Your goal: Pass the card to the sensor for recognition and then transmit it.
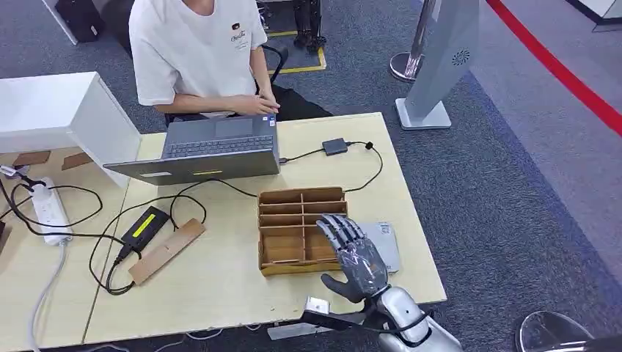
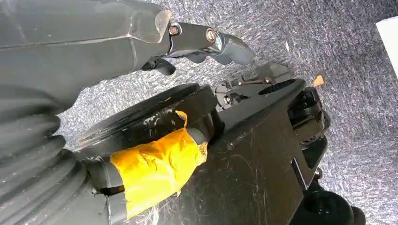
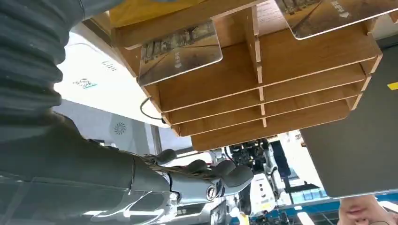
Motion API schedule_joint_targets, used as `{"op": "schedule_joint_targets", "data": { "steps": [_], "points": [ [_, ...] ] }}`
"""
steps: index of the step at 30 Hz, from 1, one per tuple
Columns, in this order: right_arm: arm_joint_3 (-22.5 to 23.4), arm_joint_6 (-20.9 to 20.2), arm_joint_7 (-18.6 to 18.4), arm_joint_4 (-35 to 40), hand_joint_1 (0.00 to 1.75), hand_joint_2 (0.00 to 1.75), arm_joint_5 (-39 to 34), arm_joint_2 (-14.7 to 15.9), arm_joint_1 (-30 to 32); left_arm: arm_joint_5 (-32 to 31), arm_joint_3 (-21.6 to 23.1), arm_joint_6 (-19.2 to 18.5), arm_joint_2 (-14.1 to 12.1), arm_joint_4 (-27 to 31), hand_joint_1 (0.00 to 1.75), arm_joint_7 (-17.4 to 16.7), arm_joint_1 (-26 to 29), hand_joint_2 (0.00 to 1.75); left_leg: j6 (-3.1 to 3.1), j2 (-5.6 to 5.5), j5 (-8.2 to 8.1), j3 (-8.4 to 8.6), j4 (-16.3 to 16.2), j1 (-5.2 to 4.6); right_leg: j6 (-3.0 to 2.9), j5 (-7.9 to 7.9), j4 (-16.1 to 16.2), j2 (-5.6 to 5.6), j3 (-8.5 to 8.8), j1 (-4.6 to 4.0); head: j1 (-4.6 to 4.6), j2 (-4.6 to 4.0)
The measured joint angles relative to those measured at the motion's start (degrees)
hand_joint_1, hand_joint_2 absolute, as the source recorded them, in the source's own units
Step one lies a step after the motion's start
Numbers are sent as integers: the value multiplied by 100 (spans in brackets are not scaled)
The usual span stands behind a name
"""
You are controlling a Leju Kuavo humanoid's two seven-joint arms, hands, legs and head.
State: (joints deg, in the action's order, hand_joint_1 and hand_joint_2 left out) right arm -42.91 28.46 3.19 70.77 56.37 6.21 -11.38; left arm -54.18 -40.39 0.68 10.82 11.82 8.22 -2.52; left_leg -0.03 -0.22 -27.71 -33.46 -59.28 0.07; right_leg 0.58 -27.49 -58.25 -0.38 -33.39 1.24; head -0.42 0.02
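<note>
Cards [image 3: 180,51] stand in the wooden divider box [image 1: 301,229] just ahead of the right hand [image 1: 354,257], fingers spread, holding nothing.

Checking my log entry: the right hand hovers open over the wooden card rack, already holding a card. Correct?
Not quite. The right hand hovers open over the wooden card rack, but it holds nothing; the right wrist view shows a card sitting in the rack.
</note>
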Motion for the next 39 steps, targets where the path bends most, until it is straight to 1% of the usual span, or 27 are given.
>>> {"op": "schedule_joint_targets", "data": {
  "steps": [19,39],
  "points": [
    [-59,-17,-37,-118,0,175,-55,-7,-59,-37,0,-2,0,0,0,0,-1,175,0,0,0,0,0,0,0,0,0,0,0,0,-2,-2],
    [-59,39,-184,-284,0,175,-15,-7,-65,-92,0,0,0,0,0,-11,-2,175,0,0,0,0,0,0,0,0,0,0,0,0,-2,-2]
  ]
}}
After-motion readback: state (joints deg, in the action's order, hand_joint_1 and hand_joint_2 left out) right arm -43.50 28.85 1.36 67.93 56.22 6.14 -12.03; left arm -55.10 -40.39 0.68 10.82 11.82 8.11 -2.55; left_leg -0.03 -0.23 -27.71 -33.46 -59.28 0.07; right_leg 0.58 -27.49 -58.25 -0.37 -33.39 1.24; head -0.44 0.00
